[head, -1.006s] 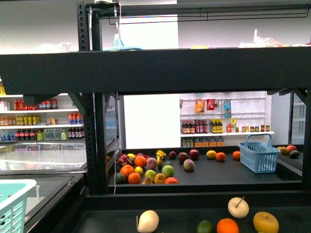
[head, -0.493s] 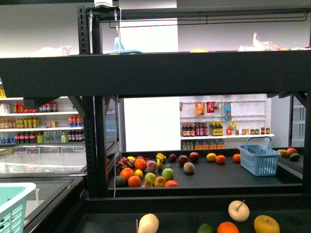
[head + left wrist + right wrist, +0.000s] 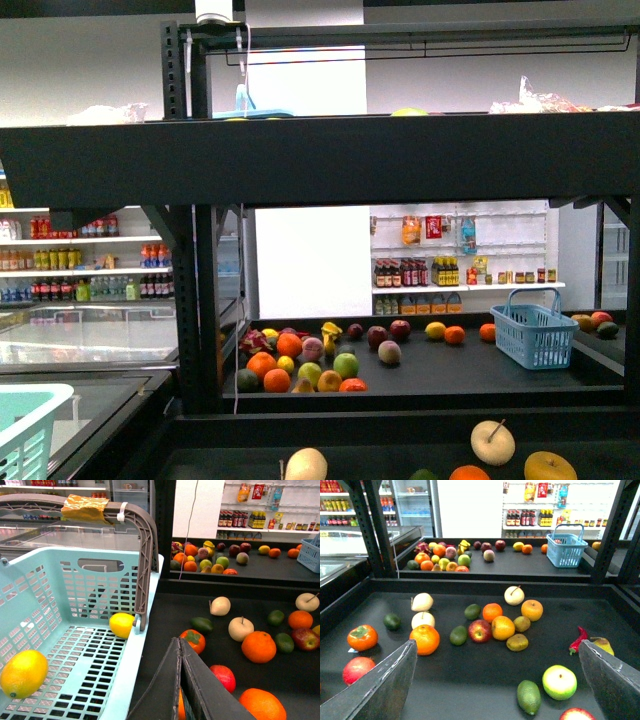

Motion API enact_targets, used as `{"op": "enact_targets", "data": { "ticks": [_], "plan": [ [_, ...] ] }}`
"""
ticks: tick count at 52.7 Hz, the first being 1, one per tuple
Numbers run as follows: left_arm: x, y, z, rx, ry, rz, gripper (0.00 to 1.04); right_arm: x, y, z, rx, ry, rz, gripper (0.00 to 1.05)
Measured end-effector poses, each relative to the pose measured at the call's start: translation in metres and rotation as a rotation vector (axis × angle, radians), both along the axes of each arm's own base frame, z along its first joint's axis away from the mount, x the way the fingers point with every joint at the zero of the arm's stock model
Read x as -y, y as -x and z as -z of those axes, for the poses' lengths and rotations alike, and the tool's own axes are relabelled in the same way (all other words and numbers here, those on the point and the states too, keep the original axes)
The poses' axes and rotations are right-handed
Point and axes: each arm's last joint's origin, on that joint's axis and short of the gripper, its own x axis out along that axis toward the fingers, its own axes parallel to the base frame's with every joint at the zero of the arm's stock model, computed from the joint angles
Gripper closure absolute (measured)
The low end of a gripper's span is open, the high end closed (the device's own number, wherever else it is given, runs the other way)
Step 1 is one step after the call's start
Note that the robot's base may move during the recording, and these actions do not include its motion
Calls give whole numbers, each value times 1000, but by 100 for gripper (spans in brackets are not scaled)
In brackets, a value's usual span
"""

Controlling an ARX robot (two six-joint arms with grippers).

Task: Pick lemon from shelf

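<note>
We're looking down on the near dark tier of the black metal-framed shelf, fruit scattered all over it. The right gripper hangs spread wide, nothing between its fingers. The left gripper is pressed closed and empty, just beside the light teal plastic basket, where two yellow lemons already lie. A lemon out on the tier? We can't name one for certain; our best guess is the yellow-orange round fruit in the middle cluster, touching a red apple. It sits straight ahead of the right claw, farther in, and shows no clear long axis. The right arm is nearer, already levelled at it.
</note>
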Motion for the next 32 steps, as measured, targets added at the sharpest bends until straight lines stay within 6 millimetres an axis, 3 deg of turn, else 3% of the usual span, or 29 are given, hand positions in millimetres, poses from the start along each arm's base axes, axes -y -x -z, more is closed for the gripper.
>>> {"op": "enact_targets", "data": {
  "ticks": [15,32],
  "plan": [
    [0,0,7,-1,0,0,102,0,0,0,0,0,0,8],
    [0,0,7,-1,0,0,44,0,0,0,0,0,0,8]
  ]
}}
